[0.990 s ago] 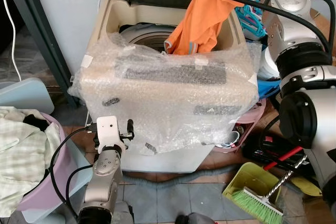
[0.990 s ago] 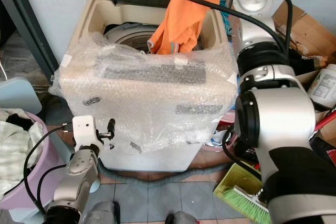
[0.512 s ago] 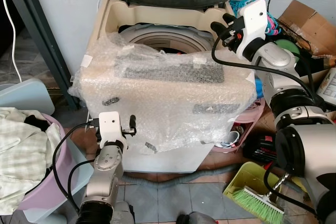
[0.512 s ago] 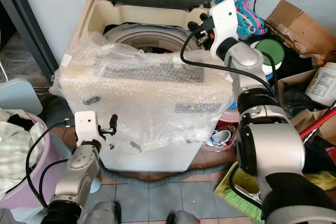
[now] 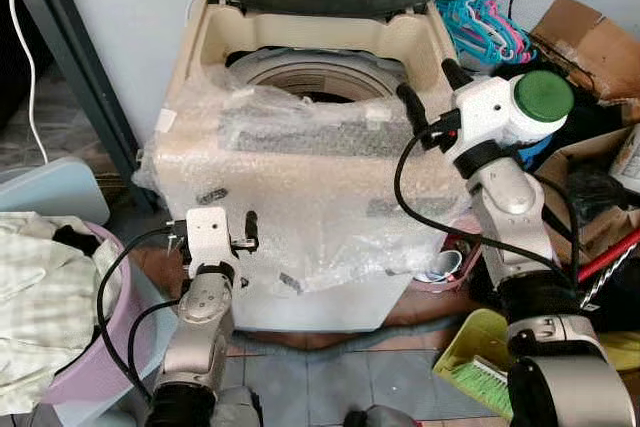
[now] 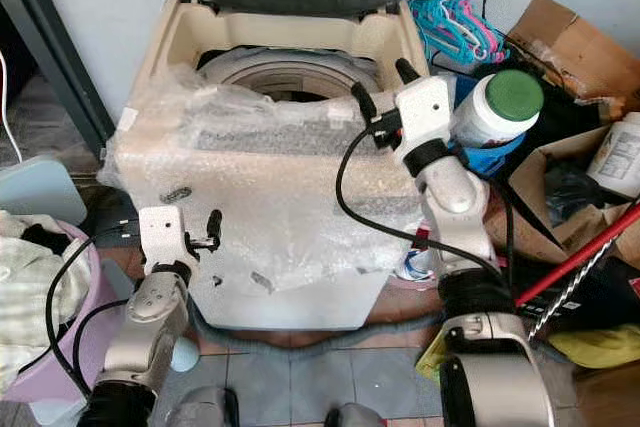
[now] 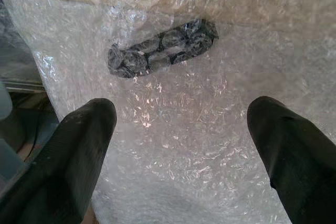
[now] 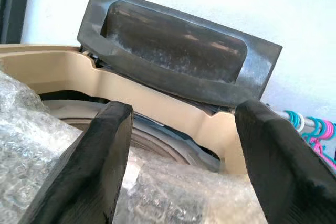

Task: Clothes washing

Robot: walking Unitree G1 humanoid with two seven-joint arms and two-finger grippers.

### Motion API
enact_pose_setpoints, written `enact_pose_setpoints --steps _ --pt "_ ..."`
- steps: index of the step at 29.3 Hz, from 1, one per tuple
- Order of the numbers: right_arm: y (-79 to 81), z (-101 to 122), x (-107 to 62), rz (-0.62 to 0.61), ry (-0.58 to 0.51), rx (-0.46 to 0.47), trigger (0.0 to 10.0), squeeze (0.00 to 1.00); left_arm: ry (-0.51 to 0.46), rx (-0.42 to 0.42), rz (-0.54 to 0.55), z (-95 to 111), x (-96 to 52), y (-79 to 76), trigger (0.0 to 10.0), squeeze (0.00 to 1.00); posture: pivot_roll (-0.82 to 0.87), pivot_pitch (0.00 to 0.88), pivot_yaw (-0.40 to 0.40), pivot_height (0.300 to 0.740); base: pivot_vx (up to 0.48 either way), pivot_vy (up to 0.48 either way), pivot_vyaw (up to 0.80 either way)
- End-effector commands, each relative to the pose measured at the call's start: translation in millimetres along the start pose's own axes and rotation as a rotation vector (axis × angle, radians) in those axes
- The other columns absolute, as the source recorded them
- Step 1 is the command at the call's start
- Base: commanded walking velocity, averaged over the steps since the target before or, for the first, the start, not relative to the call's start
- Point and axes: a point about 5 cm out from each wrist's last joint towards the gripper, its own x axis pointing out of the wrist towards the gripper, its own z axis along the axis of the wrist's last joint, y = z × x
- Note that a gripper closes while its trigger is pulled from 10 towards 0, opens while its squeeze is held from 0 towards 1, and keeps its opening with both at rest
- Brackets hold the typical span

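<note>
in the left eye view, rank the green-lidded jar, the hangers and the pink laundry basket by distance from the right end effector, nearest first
1. Green-lidded jar, just beside the right end effector, on its right.
2. Hangers, behind it on the rail.
3. Pink laundry basket, far left, on a light-blue chair.

Tiled floor (image 5: 320, 377): bubble-wrapped top-load washing machine (image 5: 310, 197), lid up. Pink laundry basin (image 5: 95, 347) at left; green dustpan (image 5: 480, 347), cardboard box (image 5: 585, 37) at right.

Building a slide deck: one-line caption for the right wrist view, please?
Open right gripper faces the washing machine's raised dark lid above the bubble wrap.
</note>
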Motion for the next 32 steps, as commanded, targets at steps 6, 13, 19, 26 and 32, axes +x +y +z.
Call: enact_pose_setpoints --steps 6,13,19,26,32 --pt "-4.9 -16.8 -41.8 -0.237 0.103 -0.034 10.0 1.0 -0.035 0.017 -0.027 5.8 0.2 -5.2 10.0 0.0 0.0 0.0 0.008 0.74 0.0 0.0 0.0" --pt "-4.4 -31.6 -73.1 -0.267 0.214 -0.046 10.0 1.0 -0.023 0.034 -0.055 4.8 3.1 -7.7 10.0 0.0 -0.02 0.0 0.019 0.74 -0.197 0.0 0.0" --pt "5.6 -47.1 -85.1 -0.294 0.32 0.106 10.0 1.0 -0.015 0.031 -0.058 2.9 3.0 -8.6 10.0 0.0 -0.01 0.0 0.021 0.74 -0.343 0.0 0.0" --pt "16.6 -48.5 -74.9 -0.255 0.33 0.141 10.0 1.0 -0.021 0.034 -0.046 2.9 4.0 -7.5 10.0 0.0 0.01 0.0 0.01 0.74 -0.308 0.0 0.0" --pt "16.8 -48.2 -69.0 -0.248 0.334 0.146 10.0 1.0 -0.021 0.037 -0.026 4.4 6.2 -3.3 10.0 0.0 0.01 0.0 0.014 0.74 0.0 0.0 0.0"
